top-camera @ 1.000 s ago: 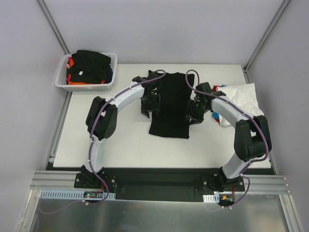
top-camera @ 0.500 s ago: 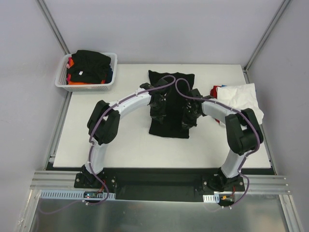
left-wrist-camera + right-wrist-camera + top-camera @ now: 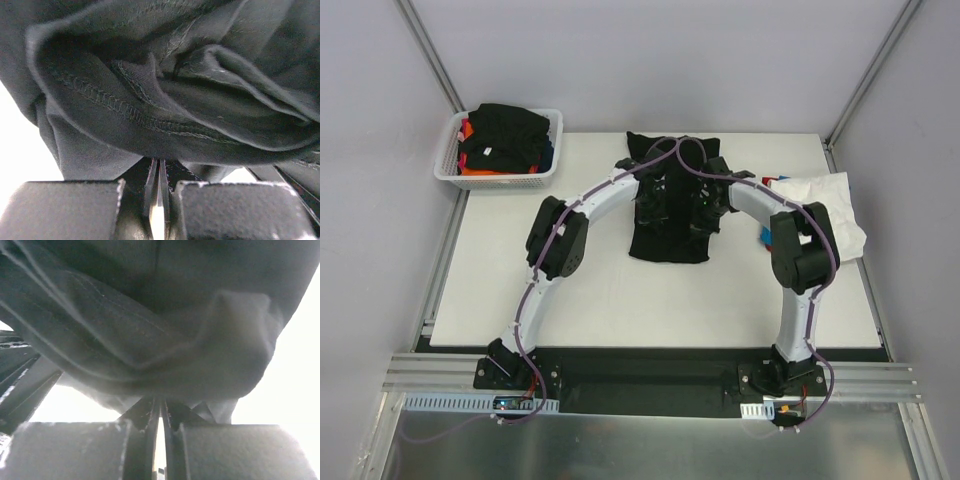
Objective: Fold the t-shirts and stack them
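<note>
no legible text, labels, brands or numbers

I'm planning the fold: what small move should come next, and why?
Probably lift both evenly, to free cloth for folding: the left gripper and right gripper are shut on the black shirt, most of which lies flat on the table.

white table (image 3: 600,300) carries a black t-shirt (image 3: 668,240) and a white t-shirt (image 3: 825,195).

The overhead camera looked down across the whole table (image 3: 590,300); both wrist cameras sat close against its black t-shirt (image 3: 668,240).
</note>
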`<state>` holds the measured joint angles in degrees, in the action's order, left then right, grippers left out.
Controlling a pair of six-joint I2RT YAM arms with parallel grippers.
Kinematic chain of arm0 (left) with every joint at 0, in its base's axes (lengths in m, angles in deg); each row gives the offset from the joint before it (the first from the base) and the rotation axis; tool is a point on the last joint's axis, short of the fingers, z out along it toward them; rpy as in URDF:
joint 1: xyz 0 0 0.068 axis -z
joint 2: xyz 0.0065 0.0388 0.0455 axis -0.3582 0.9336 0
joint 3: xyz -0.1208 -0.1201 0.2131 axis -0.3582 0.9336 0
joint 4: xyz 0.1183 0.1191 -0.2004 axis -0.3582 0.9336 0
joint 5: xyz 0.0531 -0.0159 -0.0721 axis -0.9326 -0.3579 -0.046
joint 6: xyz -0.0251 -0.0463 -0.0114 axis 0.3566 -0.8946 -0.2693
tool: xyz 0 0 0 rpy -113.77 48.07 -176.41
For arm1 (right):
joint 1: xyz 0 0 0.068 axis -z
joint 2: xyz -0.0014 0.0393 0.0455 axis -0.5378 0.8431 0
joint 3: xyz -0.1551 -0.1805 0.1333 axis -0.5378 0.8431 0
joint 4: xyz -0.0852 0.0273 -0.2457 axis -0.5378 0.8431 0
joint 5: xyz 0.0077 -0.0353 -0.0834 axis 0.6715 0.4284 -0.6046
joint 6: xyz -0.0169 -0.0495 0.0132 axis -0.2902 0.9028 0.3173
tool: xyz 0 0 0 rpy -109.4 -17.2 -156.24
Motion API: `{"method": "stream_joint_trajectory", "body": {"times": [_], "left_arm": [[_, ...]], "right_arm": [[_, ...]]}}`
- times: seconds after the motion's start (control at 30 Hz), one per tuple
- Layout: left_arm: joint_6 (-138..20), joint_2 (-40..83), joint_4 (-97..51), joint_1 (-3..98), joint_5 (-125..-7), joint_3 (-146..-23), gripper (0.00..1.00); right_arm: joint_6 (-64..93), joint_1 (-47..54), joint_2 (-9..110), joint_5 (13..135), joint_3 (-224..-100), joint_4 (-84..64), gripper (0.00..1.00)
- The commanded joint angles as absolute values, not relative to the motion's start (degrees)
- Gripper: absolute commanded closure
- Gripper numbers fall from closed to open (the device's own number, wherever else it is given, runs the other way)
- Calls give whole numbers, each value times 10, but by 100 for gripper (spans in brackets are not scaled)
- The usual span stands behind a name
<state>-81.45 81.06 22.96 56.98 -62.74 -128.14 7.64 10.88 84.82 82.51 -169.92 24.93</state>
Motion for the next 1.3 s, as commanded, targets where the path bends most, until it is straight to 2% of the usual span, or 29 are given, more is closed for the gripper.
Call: {"method": "stream_joint_trajectory", "body": {"times": [0.0, 0.1, 0.33, 0.53, 0.77, 1.03, 1.27], "left_arm": [[-810, 808, 242, 562, -606, -1320, 100], [-811, 788, 244, 562, -599, -1289, 100], [-810, 717, 238, 566, -614, -1171, 100], [-836, 671, 171, 569, -597, -1022, 100], [-872, 599, 124, 632, -603, -874, 100], [-928, 559, 111, 727, -613, -819, 100], [-937, 520, 109, 739, -631, -804, 100]], "right_arm": [[101, 124, 848, 838, -1747, 284, 99], [103, 128, 832, 838, -1728, 287, 98], [87, 121, 758, 845, -1596, 252, 97], [71, 92, 721, 841, -1486, 216, 99], [30, 37, 642, 823, -1376, 194, 99], [-6, -5, 555, 799, -1304, 202, 98], [3, -11, 492, 780, -1306, 255, 98]]}}
